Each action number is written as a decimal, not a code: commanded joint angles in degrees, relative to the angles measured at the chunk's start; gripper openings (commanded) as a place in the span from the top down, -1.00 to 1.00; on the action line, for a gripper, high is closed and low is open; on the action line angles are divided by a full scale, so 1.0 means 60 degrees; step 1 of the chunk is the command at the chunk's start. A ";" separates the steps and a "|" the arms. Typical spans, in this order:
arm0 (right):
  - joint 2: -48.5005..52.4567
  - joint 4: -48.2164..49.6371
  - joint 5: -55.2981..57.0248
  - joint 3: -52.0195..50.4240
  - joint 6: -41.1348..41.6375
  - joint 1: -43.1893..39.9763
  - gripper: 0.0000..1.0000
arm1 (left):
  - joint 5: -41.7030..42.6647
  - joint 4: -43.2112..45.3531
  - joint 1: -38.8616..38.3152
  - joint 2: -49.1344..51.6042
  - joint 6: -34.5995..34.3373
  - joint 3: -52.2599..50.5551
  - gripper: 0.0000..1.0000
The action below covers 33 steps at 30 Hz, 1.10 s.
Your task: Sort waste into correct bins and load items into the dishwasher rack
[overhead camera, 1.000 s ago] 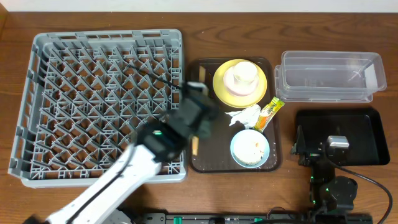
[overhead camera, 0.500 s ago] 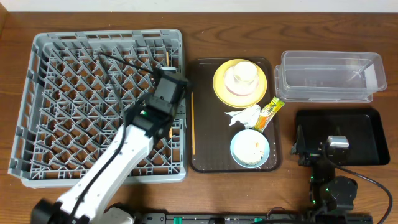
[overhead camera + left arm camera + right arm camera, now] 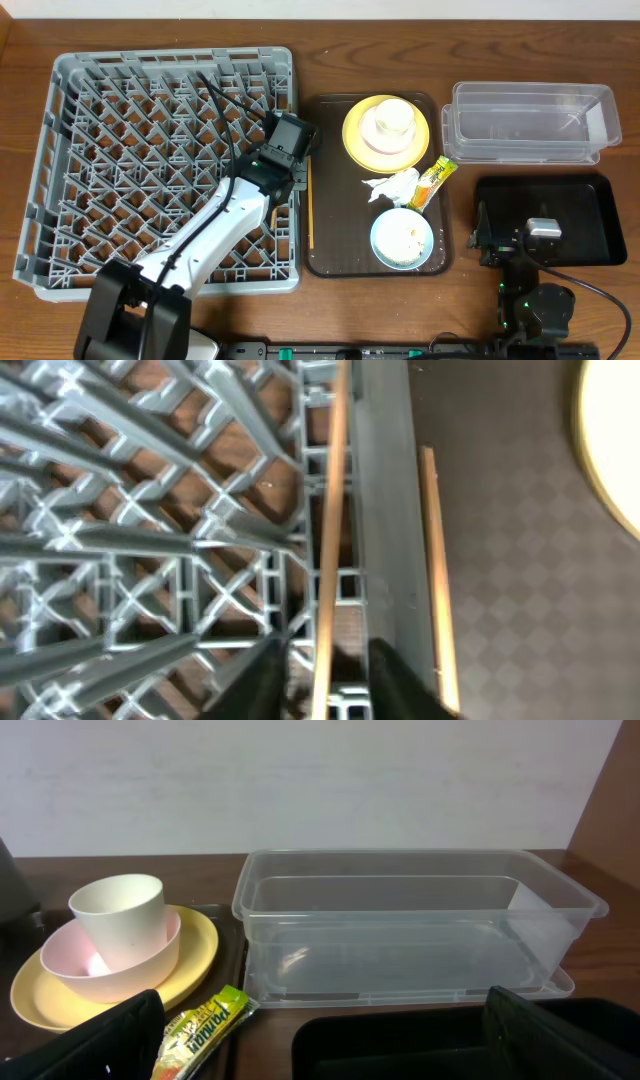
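Observation:
My left gripper (image 3: 330,685) hangs over the right edge of the grey dishwasher rack (image 3: 160,160). Its jaws stand parted round a wooden chopstick (image 3: 331,510) that runs along the inside of the rack's right wall, with a gap on either side. A second chopstick (image 3: 437,570) lies on the brown tray (image 3: 330,260). On the tray are a yellow plate (image 3: 352,135) carrying a bowl (image 3: 372,143) and a white cup (image 3: 388,118), a crumpled napkin (image 3: 395,187), a snack wrapper (image 3: 434,181) and a light blue bowl (image 3: 402,238) with rice scraps. My right gripper (image 3: 335,1045) stays wide open over the black tray (image 3: 580,220).
The clear plastic container (image 3: 530,122) stands behind the black tray at the far right. The rack's upright pegs and grey wall (image 3: 385,510) crowd the left gripper closely. Bare wooden table shows between the brown tray and the bins.
The left gripper carried a chopstick from the brown tray to the rack's right wall. Its jaws, shut on the chopstick before, have now parted. The right arm has not moved.

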 commanded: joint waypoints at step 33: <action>-0.0062 -0.0033 -0.0004 -0.0015 -0.0069 -0.0080 -0.99 | 0.0353 -0.1362 -0.2922 -0.2524 -0.2299 0.0149 0.38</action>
